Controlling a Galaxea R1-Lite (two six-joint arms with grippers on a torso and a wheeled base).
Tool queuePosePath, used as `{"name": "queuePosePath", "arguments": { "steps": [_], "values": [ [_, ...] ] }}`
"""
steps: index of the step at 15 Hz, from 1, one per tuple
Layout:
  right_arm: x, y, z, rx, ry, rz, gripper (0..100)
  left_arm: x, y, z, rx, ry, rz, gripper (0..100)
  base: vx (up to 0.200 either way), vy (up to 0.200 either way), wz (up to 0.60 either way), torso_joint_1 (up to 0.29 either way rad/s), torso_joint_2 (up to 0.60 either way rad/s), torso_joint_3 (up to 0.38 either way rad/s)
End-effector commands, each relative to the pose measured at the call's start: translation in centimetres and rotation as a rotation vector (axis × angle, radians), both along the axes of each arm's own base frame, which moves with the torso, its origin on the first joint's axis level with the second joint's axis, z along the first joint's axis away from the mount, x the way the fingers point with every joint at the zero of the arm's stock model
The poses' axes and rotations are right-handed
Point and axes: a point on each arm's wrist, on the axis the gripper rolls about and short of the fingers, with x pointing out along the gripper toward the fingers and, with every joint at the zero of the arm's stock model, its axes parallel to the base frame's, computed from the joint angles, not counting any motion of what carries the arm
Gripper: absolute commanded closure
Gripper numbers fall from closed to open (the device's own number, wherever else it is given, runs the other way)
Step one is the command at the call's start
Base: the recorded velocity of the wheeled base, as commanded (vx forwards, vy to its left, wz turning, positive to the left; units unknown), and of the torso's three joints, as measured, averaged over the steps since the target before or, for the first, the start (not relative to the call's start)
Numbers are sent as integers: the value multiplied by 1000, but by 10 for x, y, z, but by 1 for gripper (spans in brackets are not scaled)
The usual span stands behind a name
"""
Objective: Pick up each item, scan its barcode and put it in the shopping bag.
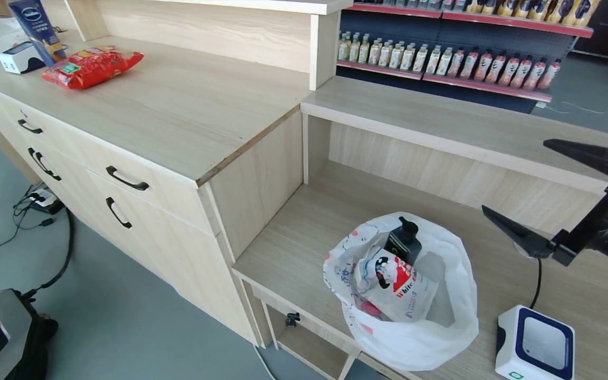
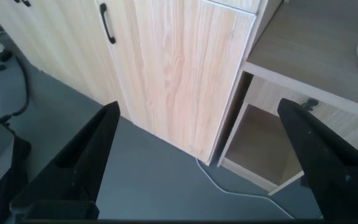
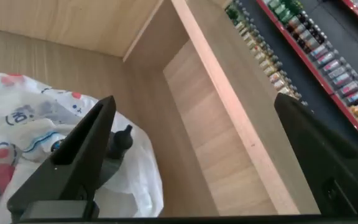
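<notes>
The right claw (image 1: 515,174), jaws spread wide and empty, hung above the lower counter (image 1: 304,248) beside the shopping bag (image 1: 459,316). The bag stood near the scanner (image 1: 536,343) and held a black pump bottle (image 1: 403,243) and a white pouch (image 1: 396,290). The left claw (image 2: 197,106), likewise spread, hung over the floor by the cabinet (image 2: 179,68). A red snack packet (image 1: 92,66) lay on the upper counter (image 1: 188,111).

Red lettering on white pouch (image 1: 399,290) in shopping bag (image 1: 459,316), illegible print on blue box (image 1: 35,24)
</notes>
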Motion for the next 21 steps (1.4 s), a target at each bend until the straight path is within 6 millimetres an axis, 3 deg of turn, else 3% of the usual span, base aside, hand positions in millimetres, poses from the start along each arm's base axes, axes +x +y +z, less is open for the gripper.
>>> {"name": "queuePosePath", "arguments": {
  "steps": [1, 3, 5, 7, 9, 12, 15, 19, 21],
  "values": [
    [-26, 0, 59, 109, -67, -84, 0, 0, 0, 0, 1, 0, 1, 0, 0, 0, -600, 7, 2, 2],
    [-39, -6, 70, 177, 5, -206, 0, 0, 0, 0, -1, 0, 1, 0, 0, 0, -600, 2, 5, 2],
    [-42, -15, 64, 252, 72, -336, 0, 0, 0, 0, -1, 2, 1, 0, 0, 0, -600, -2, 2, 7],
    [-41, -35, 42, 351, 150, -543, 0, 0, 0, 0, -1, 0, 1, 0, 0, 0, -600, 2, 2, 0],
    [-52, -46, 23, 367, 175, -625, 0, 0, 0, 0, 1, 0, 1, 0, 0, 0, -600, 2, 5, 5],
    [-88, -53, -33, 450, 258, -692, 0, 0, 0, 0, 1, 0, 1, 0, 0, 0, -200, 1, 1, 2],
    [-129, -54, -110, 553, 373, -778, 0, 0, 0, 0, -1, 0, 1, 0, 0, 0, 0, 0, 0, 0],
    [-182, -52, -153, 628, 494, -867, 0, 0, 0, 0, 1, 0, 1, 0, 0, 0, 0, 0, 0, 0],
    [-191, -50, -154, 686, 342, -742, 0, 0, 0, 0, 1, 0, 1, 0, 0, 0, 0, 0, 0, 0]
  ]
}}
